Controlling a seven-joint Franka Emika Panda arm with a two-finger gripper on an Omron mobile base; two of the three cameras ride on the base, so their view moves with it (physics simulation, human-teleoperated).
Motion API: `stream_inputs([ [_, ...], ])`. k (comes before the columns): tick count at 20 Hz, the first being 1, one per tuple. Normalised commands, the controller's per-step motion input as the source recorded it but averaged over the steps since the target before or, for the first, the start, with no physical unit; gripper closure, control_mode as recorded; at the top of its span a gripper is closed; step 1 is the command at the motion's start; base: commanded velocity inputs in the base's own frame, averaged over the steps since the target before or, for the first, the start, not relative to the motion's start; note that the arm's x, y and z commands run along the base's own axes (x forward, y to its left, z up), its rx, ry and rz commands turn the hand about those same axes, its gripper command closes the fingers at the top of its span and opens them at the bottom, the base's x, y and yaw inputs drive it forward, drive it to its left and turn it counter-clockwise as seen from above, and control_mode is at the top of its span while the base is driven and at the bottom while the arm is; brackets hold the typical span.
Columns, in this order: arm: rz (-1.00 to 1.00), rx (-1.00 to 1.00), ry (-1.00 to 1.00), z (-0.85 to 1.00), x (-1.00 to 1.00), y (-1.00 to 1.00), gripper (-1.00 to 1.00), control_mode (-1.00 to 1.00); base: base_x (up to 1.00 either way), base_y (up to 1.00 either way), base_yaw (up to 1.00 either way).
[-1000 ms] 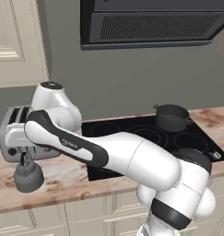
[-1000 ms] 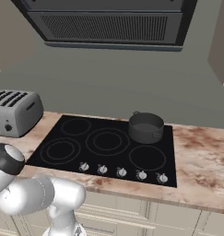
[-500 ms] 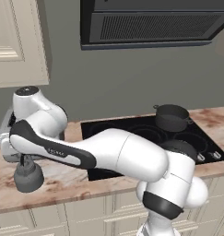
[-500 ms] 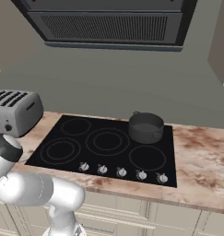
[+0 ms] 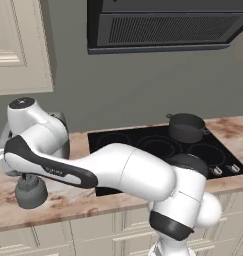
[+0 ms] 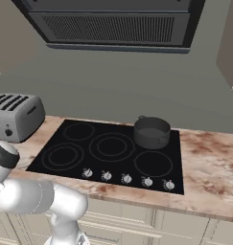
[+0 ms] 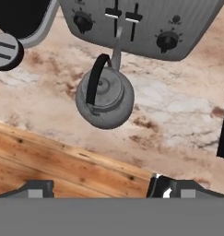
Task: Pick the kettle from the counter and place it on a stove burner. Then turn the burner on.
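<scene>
While my hand hangs over the counter [image 7: 178, 110], the kettle [image 7: 105, 95] sits below and ahead of my gripper [image 7: 102, 188], well apart from both fingertips [image 7: 39, 188] and roughly centred between them. It rests upright on the marbled stone just in front of the toaster [image 7: 145, 23], its dark loop handle standing over the lid. From the left base camera the kettle [image 5: 30, 191] shows at the near left of the counter [image 5: 68, 202], under my forearm, left of the black cooktop [image 5: 158, 145]. My jaws stand spread as wide as they go, empty, touching nothing. A dark pot [image 6: 151, 132] occupies the far right burner; the mid-sized ringed burner [image 6: 64, 156] at the near left is bare.
</scene>
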Motion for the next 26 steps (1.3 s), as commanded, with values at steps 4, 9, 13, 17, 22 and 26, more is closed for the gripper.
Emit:
stream_inputs([
  [4,0.0,0.0,-0.02,-0.24,0.05,0.0,-1.0,-1.0,0.0,0.0,0.0],
  [9,0.0,0.0,0.0,-0.15,0.25,0.0,-1.0,-1.0,0.0,0.0,0.0],
  [13,0.0,0.0,0.0,-0.12,0.39,0.0,-1.0,-1.0,0.0,0.0,0.0],
  [17,0.0,0.0,0.0,-0.1,0.44,0.01,-1.0,-1.0,0.0,0.0,0.0],
  [22,0.0,0.0,0.0,-0.11,0.4,0.08,-1.0,-1.0,0.0,0.0,0.0],
  [26,0.0,0.01,0.0,-0.11,0.27,0.18,-1.0,-1.0,0.0,0.0,0.0],
])
